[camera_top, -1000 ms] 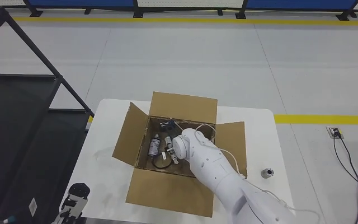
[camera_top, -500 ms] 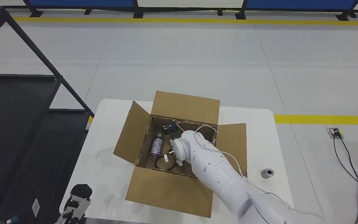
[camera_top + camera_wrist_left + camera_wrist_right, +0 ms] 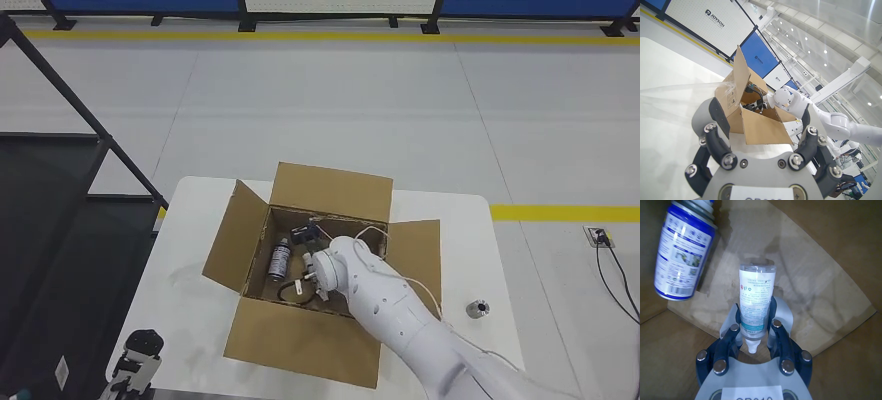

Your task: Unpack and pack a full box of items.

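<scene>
An open cardboard box point(image 3: 330, 192) stands in the middle of the white table point(image 3: 190, 300). My right arm reaches down into it. In the right wrist view my right gripper point(image 3: 755, 311) is shut on a small clear bottle point(image 3: 755, 289) with a white label, its white nozzle pointing back at the wrist. A blue spray can point(image 3: 683, 256) lies on the box floor beside it, and the same spray can point(image 3: 279, 259) lies along the box's left wall. My left gripper point(image 3: 762, 117) is open and holds nothing, low by the table's near left corner, facing the box point(image 3: 761, 128).
A small metal cylinder point(image 3: 477, 309) stands on the table right of the box. The dark ring shape point(image 3: 290, 292) and the black shape inside the box are parts of my right gripper. A black rack point(image 3: 60, 250) borders the table's left side. The box flaps are spread outward.
My right wrist has turned and shifted a little inside the box, and the box has been nudged slightly. The left arm has barely moved.
</scene>
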Robot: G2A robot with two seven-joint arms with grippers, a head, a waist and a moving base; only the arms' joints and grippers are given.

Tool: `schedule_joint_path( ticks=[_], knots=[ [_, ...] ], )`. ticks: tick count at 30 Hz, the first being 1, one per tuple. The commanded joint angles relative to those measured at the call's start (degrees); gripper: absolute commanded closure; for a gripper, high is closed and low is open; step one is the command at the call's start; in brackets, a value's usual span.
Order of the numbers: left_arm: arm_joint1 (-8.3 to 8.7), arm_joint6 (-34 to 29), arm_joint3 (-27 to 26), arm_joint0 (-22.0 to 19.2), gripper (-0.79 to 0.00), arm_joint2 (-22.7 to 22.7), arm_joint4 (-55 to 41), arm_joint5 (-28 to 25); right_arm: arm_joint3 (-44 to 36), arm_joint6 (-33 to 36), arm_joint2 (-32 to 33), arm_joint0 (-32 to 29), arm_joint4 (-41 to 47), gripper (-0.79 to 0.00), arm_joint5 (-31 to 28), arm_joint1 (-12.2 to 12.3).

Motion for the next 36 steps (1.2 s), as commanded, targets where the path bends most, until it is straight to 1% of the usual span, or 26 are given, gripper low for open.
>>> schedule_joint_path(
  ticks=[1,3,6,10,12,15,16,20,23,27,28,30,35,36],
  knots=[
    [0.0,-0.1,0.0,-0.1,-0.785,0.0,0.0,0.1,-2.6,-1.0,1.6,-1.3,-0.5,0.0,-0.8,1.2],
    [0.0,-0.2,0.0,-0.3,-0.785,0.1,-0.1,0.1,-6.9,-2.5,3.2,-3.6,-1.8,0.0,-0.5,2.6],
    [0.0,-0.3,0.1,-0.6,-0.785,0.3,-0.1,0.2,-16.1,-3.5,5.9,-8.7,-5.4,0.0,0.3,5.2],
    [-0.02,-0.5,0.3,-0.8,-0.785,0.7,-0.1,0.2,-33.2,-4.8,11.6,-18.4,-12.1,0.0,1.7,9.1],
    [-0.02,-0.6,0.4,-1.0,-0.785,0.9,0.0,0.2,-41.8,-5.3,14.8,-23.9,-15.6,0.0,0.9,10.9],
    [-0.03,-0.7,0.4,-1.2,-0.785,1.2,0.1,0.2,-51.9,-7.8,19.1,-30.9,-18.8,0.0,-1.0,12.8],
    [-0.03,-0.8,0.4,-1.2,-0.785,1.3,0.2,0.2,-54.3,-9.4,20.3,-33.0,-19.4,0.0,-1.6,13.2],
    [-0.03,-1.1,0.4,-1.3,-0.785,1.7,0.5,0.1,-63.7,-19.3,25.2,-40.8,-20.6,0.0,-3.9,14.5],
    [-0.03,-1.3,0.3,-1.3,-0.785,1.9,0.7,0.0,-73.0,-24.7,30.7,-49.1,-20.8,0.0,-6.8,15.8],
    [0.01,-1.9,0.1,-1.7,-0.785,2.3,1.0,0.3,-84.5,-28.1,39.9,-61.2,-18.4,0.0,-11.4,17.4],
    [0.01,-2.0,0.0,-1.8,-0.785,2.5,1.1,0.5,-86.5,-29.2,42.1,-64.0,-17.4,0.0,-12.6,17.7],
    [0.04,-2.6,-0.3,-2.1,-0.785,3.1,1.5,0.8,-89.7,-32.3,46.5,-69.3,-15.4,0.0,-13.1,18.1],
    [0.09,-3.9,-1.5,-3.1,-0.785,4.8,3.2,1.8,-94.5,-43.0,54.9,-82.0,-9.7,0.0,-14.2,18.4],
    [0.09,-4.1,-1.8,-3.3,-0.785,5.2,3.6,2.1,-94.9,-45.7,56.7,-84.4,-8.1,0.0,-13.4,18.3]
  ],
)
